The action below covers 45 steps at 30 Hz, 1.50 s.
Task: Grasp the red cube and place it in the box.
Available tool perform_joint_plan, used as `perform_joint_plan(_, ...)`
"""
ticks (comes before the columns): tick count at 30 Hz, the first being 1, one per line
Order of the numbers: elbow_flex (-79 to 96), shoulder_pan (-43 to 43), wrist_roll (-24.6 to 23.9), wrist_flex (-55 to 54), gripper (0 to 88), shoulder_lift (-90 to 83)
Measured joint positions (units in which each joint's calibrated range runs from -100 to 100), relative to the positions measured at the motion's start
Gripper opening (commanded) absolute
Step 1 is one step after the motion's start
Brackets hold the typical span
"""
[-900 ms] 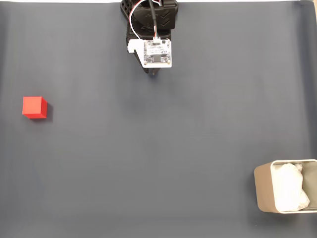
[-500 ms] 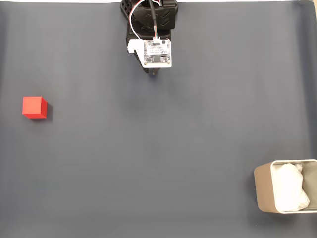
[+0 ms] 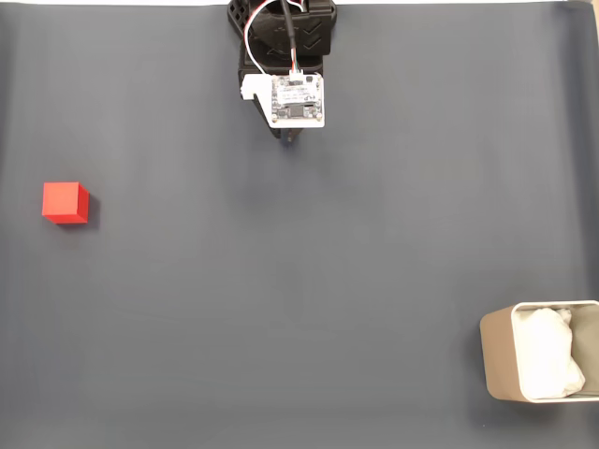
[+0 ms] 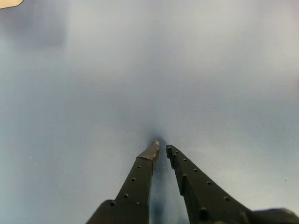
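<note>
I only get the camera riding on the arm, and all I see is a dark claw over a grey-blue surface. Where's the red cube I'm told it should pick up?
Observer: The red cube sits near the left edge of the fixed view, far from the arm.
Operator: And the box?
Observer: The box is at the bottom right corner, with white padding inside.
Operator: Is the claw holding anything?
Observer: No. In your view the claw is nearly shut on nothing.
</note>
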Motion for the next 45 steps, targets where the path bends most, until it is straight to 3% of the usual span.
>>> perform_joint_plan(20, 0.0, 0.0, 0.0, -0.2, 0.0, 0.0)
perform_joint_plan(28, -3.4, -0.1, 0.0, -12.9, 0.0, 6.7)
perform_joint_plan(34, -24.0, -0.5, 0.0, -15.6, 0.0, 22.1)
perform_joint_plan(45, -68.7, -0.5, -0.4, -5.2, 0.0, 47.6)
